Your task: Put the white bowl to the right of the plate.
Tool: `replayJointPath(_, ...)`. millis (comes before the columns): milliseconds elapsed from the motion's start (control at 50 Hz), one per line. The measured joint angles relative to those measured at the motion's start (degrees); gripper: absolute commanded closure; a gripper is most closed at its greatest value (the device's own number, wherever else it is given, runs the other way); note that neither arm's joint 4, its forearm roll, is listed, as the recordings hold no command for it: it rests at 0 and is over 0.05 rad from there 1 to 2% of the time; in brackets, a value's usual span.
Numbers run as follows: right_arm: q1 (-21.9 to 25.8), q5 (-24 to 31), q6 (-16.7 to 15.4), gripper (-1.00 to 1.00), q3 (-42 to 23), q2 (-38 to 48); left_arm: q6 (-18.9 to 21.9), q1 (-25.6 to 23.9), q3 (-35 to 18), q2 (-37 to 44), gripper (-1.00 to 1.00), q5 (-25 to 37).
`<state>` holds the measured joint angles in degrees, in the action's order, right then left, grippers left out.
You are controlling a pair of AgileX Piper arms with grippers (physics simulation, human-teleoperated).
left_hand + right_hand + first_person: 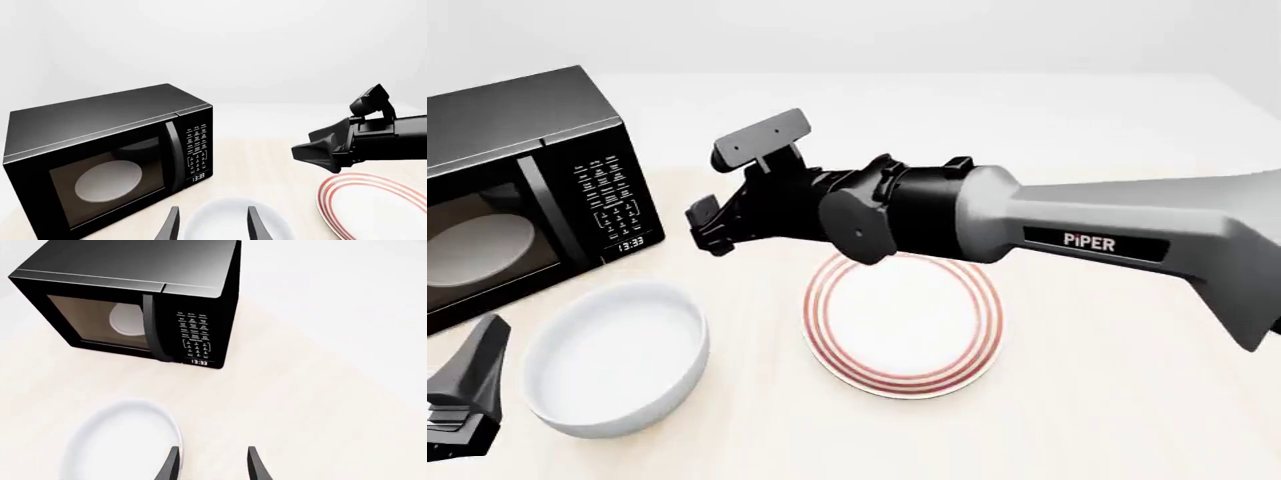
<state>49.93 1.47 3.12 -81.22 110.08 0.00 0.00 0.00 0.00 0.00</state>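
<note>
**Front view: bowl waits left of the plate, right arm reaching across**

Front view shows the boxy black glass-doored microwave (521, 190) at the table's far left. The grey right arm stretches over the flat round red-ringed white plate (904, 322), its right gripper (710, 232) hanging above the table between microwave and plate. Nearest me on the left sits the deep glossy white bowl (614, 355), just beside the plate, on the wrong side. The left gripper (474, 385) waits low beside the bowl.

To do this well, I'd say one finger should drop inside the thick rim, one outside, then lift clear over the plate.

The right wrist view alone shows those jaws parted and empty above the bowl's rim; the left wrist view shows the left jaws likewise open, holding nothing, with the bowl just beyond them.
</note>
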Motion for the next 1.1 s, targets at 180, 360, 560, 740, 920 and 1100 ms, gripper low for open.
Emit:
replayJointPath(180, 1.1, 0.5, 0.6, -1.0, -1.2, 1.8, 0.0, 0.0, 0.0, 0.0, -1.0, 0.0)
replayJointPath(360, 2.0, 1.5, 1.4, -1.0, -2.4, 4.2, 0.0, 0.0, 0.0, 0.0, -1.0, 0.0)
replayJointPath(560, 4.8, 3.4, 3.1, -1.0, -4.7, 8.6, 0.0, 0.0, 0.0, 0.0, -1.0, 0.0)
replayJointPath(740, 6.1, 4.0, 4.1, -1.0, -5.4, 10.3, 0.0, 0.0, 0.0, 0.0, -1.0, 0.0)
replayJointPath(920, 6.3, 3.8, 4.9, -1.0, -5.1, 10.9, 0.0, 0.0, 0.0, 0.0, -1.0, 0.0)
replayJointPath(1100, 6.2, 3.0, 5.7, -1.0, -4.5, 11.5, 0.0, 0.0, 0.0, 0.0, -1.0, 0.0)
